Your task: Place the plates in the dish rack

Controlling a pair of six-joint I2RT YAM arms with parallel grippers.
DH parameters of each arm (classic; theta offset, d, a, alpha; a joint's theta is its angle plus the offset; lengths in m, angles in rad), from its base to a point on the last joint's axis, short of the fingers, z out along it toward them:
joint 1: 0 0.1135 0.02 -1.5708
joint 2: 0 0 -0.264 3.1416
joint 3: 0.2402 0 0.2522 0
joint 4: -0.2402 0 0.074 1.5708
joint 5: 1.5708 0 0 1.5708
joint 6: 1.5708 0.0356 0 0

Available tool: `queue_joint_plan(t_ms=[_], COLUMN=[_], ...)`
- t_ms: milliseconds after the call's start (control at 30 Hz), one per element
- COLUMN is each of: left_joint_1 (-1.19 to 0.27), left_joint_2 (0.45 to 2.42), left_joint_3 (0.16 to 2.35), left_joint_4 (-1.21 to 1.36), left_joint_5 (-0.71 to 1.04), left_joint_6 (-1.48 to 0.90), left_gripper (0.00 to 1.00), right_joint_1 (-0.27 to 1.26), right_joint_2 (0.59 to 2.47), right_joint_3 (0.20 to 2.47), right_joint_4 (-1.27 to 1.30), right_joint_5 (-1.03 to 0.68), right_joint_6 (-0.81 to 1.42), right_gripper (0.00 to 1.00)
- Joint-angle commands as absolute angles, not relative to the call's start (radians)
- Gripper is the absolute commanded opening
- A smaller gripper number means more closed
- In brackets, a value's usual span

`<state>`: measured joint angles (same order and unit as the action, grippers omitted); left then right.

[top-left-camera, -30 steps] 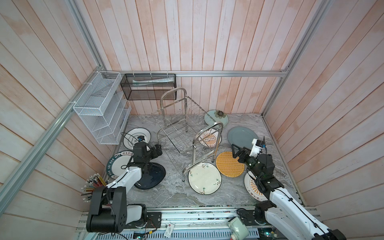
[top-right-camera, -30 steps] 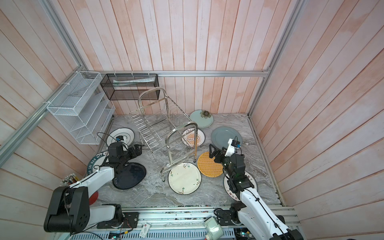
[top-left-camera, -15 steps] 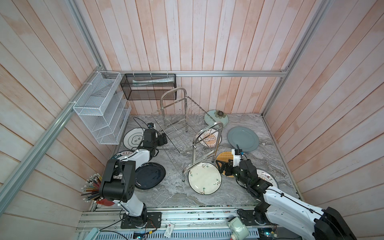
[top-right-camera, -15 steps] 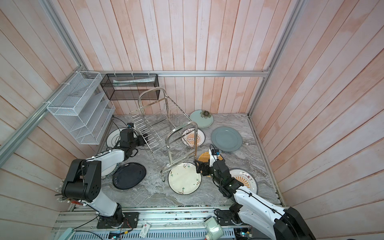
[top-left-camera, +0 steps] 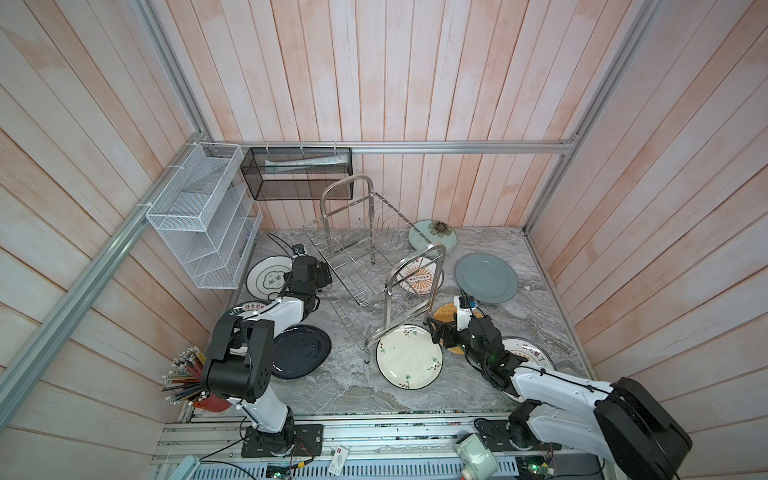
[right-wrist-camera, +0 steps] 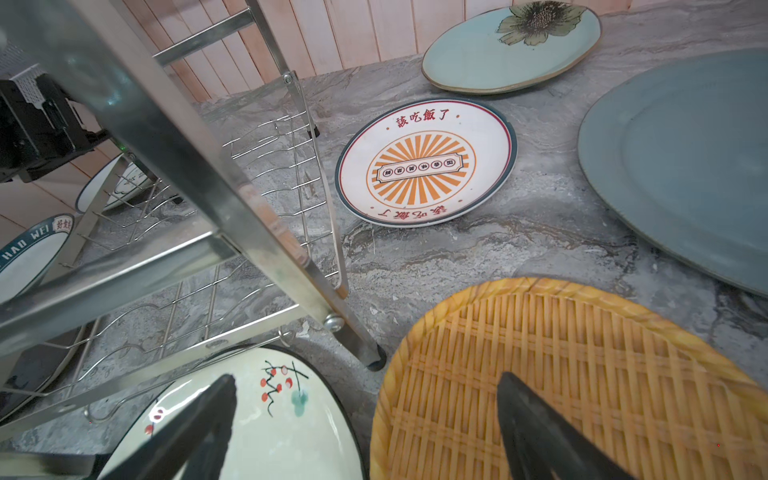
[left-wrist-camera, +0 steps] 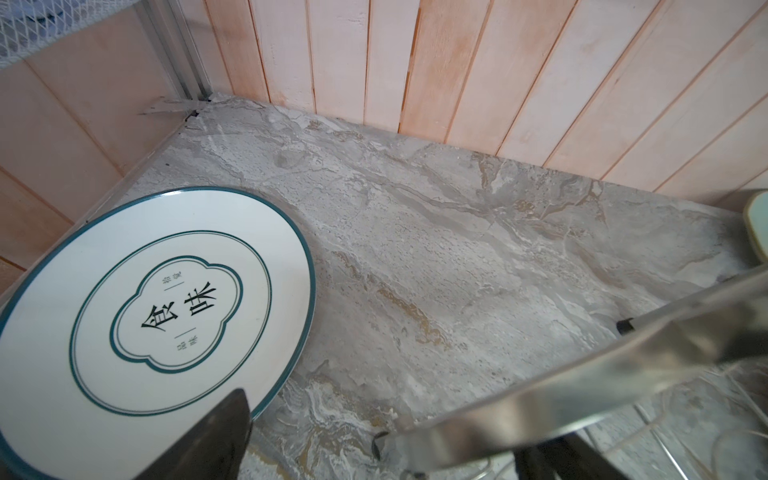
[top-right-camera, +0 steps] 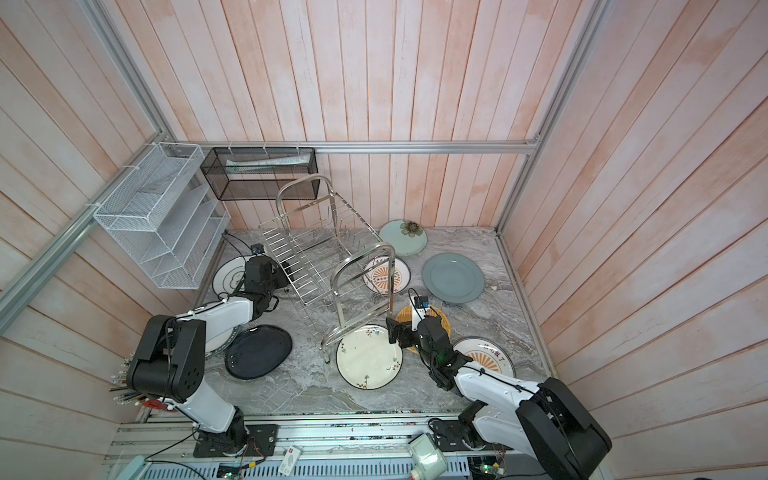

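Two arms reach toward the dish rack (top-left-camera: 365, 257), which stands on the table (top-left-camera: 353, 386) with the plates (top-left-camera: 486, 277) lying flat around it. The left arm folds at a raised elbow. The left gripper (top-left-camera: 323, 274) sits at the rack's left edge, beside the green-ringed plate (left-wrist-camera: 153, 303). Its jaws are spread wide with a rack bar crossing between them; contact cannot be told. The right arm stretches low. The right gripper (right-wrist-camera: 365, 384) hangs wide open and empty, one finger over the cream floral plate (right-wrist-camera: 257, 428) and one over the yellow woven plate (right-wrist-camera: 561, 365).
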<state>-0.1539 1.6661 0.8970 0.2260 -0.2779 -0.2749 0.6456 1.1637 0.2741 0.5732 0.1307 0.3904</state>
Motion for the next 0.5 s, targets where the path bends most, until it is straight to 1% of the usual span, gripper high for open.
queue_joint_plan(t_ms=[0,133,300,400,467], left_joint_1=[-0.153,-0.153,-0.155,-0.155,-0.155], left_joint_2=[1.683,1.695,1.672,1.662,1.655], left_joint_3=[0.934,0.955,0.929,0.924,0.919], left_joint_4=[0.227,0.190,0.193,0.171,0.158], left_joint_5=[-0.330,-0.374,-0.403,-0.427,-0.440], left_joint_6=[-0.301,-0.328,-0.358,-0.379,-0.391], left_gripper=[0.97,0.97,0.97,0.97,0.97], right_joint_1=[0.651,0.649,0.647,0.610,0.579], right_joint_2=[1.216,1.295,1.340,1.348,1.361], right_joint_3=[0.303,0.334,0.347,0.337,0.338], right_joint_4=[0.675,0.704,0.744,0.773,0.799], right_joint_5=[0.153,0.169,0.203,0.202,0.172], right_joint_6=[0.359,0.362,0.379,0.422,0.449], right_gripper=[0.98,0.98,0.98,0.98,0.98])
